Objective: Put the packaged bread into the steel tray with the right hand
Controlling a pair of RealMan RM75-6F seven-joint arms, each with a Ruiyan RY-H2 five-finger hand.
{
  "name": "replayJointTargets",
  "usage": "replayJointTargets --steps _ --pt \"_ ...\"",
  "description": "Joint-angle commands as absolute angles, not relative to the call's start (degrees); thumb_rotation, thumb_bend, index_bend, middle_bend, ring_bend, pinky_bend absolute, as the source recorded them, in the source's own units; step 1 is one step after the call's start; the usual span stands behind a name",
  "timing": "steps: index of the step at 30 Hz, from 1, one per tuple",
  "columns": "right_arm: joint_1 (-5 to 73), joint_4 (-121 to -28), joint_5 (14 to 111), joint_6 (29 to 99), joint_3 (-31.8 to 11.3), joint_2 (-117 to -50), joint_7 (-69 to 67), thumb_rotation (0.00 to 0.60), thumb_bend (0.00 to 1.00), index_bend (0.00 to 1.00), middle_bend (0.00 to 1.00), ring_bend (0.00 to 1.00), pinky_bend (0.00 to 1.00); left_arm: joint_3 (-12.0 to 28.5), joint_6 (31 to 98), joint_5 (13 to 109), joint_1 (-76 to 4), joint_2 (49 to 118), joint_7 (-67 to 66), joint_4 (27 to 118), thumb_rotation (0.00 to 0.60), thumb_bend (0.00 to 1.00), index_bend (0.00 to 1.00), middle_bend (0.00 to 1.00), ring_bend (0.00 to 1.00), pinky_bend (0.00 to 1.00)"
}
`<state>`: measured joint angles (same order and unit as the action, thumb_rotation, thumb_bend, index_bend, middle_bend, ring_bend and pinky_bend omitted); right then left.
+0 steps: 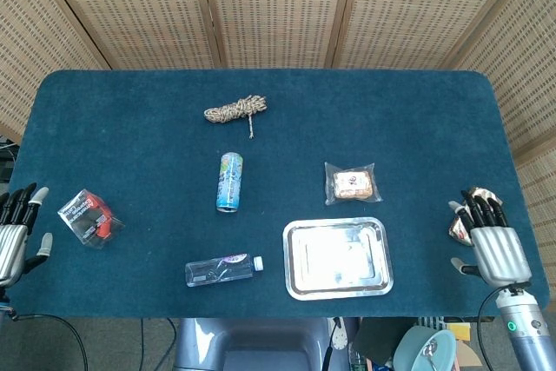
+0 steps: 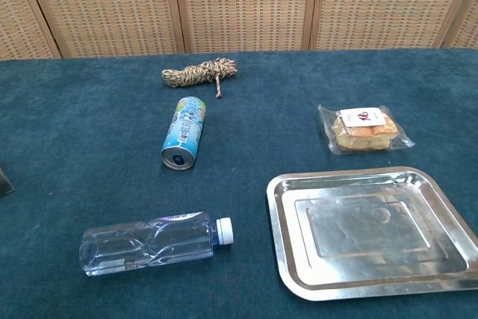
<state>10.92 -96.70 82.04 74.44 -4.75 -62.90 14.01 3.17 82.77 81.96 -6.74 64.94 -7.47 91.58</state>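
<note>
A dark blue carpeted table (image 1: pixel 130 154) stood before woven wicker screens (image 1: pixel 269 6); the clear-wrapped packaged bread (image 1: pixel 352 183) lay just behind the shiny rectangular steel tray (image 1: pixel 337 258); right hand (image 1: pixel 491 245) and left hand (image 1: pixel 13 236) hung empty, fingers spread, at the table's side edges, well apart from the tray.

Table (image 1: pixel 130 93) topped with dark blue cloth, 7 items flat on it. Far side: coiled rope (image 1: pixel 234 110); mid: drink can (image 1: pixel 229 182) on its side, with the packaged bread (image 1: pixel 352 183) to its right and the steel tray (image 1: pixel 337 258) just in front of the bread, apart from it. Near edge: clear water bottle (image 1: pixel 222 269) on its side left of the tray; red-and-black packet (image 1: pixel 87 216) by the left edge, red-and-white packet (image 1: pixel 465 219) by the right edge.
</note>
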Motion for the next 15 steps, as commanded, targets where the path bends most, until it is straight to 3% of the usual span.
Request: replayJointTargets --steps 1,15 --pt "13.34 -98.33 80.81 71.94 -5.79 -63.78 17.16 0.6 0.15 0.11 0.0 0.0 0.0 3.12 83.4 82.32 -6.46 64.5 -7.58 91.97 0.6 0.5 0.0 0.0 0.0 0.0" --pt "19.21 -98.99 75.51 65.77 -8.02 -66.22 21.7 0.6 0.15 0.11 0.0 0.0 0.0 4.05 81.03 81.27 -8.02 64.45 -6.81 91.46 0.6 0.5 0.0 0.0 0.0 0.0"
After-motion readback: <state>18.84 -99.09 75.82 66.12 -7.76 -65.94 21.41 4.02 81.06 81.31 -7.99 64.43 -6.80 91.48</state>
